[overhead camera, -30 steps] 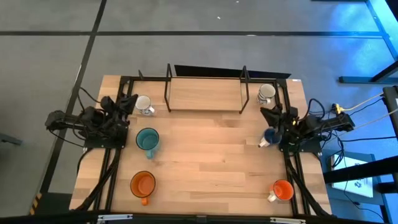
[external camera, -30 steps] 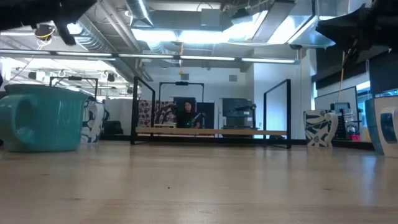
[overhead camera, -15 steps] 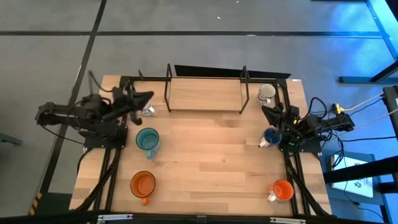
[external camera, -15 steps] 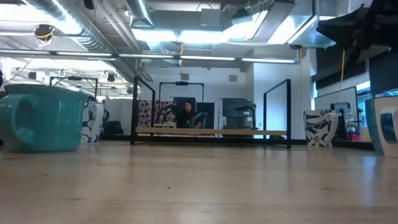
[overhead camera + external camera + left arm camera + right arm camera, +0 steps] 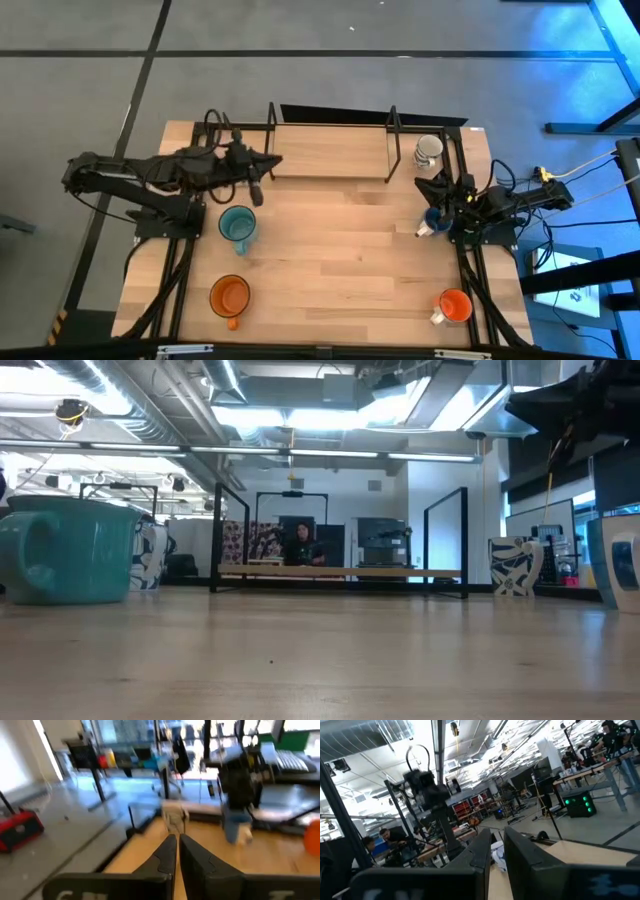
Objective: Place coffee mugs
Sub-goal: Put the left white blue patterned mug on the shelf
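In the high view the teal mug [image 5: 238, 225] and an orange mug [image 5: 230, 296] stand on the table's left side. A second orange mug [image 5: 455, 305] and a white mug [image 5: 429, 150] stand on the right. The dark blue mug [image 5: 435, 219] sits partly under the right arm. The other white mug is hidden under the left arm there; the low view shows it [image 5: 150, 555] behind the teal mug [image 5: 70, 550]. My left gripper [image 5: 272, 161], shut [image 5: 177, 851], reaches level toward the table's right beside the rack's left end. My right gripper [image 5: 497, 845], slightly open, hovers [image 5: 424, 183] above the blue mug.
A black metal rack with a wooden shelf [image 5: 330, 150] stands at the far edge between the two white mugs. Bare wood [image 5: 340, 250] lies in the table's middle. In the low view a person [image 5: 300, 545] is in the room beyond the table.
My left arm has swung out from the table's left edge toward the right, passing over the left white mug, and its gripper now points toward the right arm near the rack's left post. The mugs have not moved.
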Tool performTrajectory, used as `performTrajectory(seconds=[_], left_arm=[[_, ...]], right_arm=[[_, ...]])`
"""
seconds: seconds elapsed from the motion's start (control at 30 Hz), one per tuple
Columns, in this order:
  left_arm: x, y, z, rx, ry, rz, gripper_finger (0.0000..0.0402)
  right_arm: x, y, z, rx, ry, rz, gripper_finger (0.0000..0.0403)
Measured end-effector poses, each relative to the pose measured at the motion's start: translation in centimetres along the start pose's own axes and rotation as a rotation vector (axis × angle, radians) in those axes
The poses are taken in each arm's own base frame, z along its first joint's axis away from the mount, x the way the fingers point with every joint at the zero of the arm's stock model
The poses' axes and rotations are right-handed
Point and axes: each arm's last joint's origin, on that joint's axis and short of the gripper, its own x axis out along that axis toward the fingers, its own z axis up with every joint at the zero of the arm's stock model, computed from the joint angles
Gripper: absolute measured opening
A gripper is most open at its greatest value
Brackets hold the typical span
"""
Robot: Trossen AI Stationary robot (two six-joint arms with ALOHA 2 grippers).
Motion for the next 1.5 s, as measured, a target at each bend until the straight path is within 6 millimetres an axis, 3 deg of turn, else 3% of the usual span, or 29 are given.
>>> performTrajectory(seconds=[0.17, 0.33, 0.57, 0.67, 0.83, 0.93, 1.13, 1.5], left_arm=[[0.9, 0.5, 1.6, -0.047, 0.085, -0.038, 0.0035], [0.6, 1.8, 2.1, -0.130, 0.278, -0.017, 0.0089], [-1.4, 5.0, -0.3, -0.335, 0.675, 0.240, 0.0148], [-2.0, 6.0, -1.2, -0.353, 0.773, 0.327, 0.0152], [-2.0, 6.8, -1.1, -0.287, 0.716, 0.484, 0.0152], [-1.1, 7.4, -1.5, -0.343, 0.742, 0.532, 0.0153], [0.4, 11.2, -3.4, -0.494, 0.958, 0.533, 0.0153], [1.4, 16.9, -6.9, -0.509, 1.257, 0.653, 0.0153]], right_arm=[[0.3, 0.1, -0.5, 0.010, 0.035, -0.011, 0.0041], [0.7, 0.2, -0.9, -0.002, 0.059, -0.018, 0.0041], [1.9, 1.1, -0.5, -0.053, 0.118, -0.044, 0.0041], [2.4, 1.3, -0.6, -0.072, 0.142, -0.059, 0.0041], [2.8, 1.4, -1.3, -0.107, 0.193, -0.073, 0.0041], [2.9, 1.4, -1.6, -0.117, 0.211, -0.078, 0.0041], [3.0, 1.4, -1.8, -0.124, 0.223, -0.081, 0.0041], [3.0, 1.4, -1.8, -0.114, 0.220, -0.081, 0.0041]])
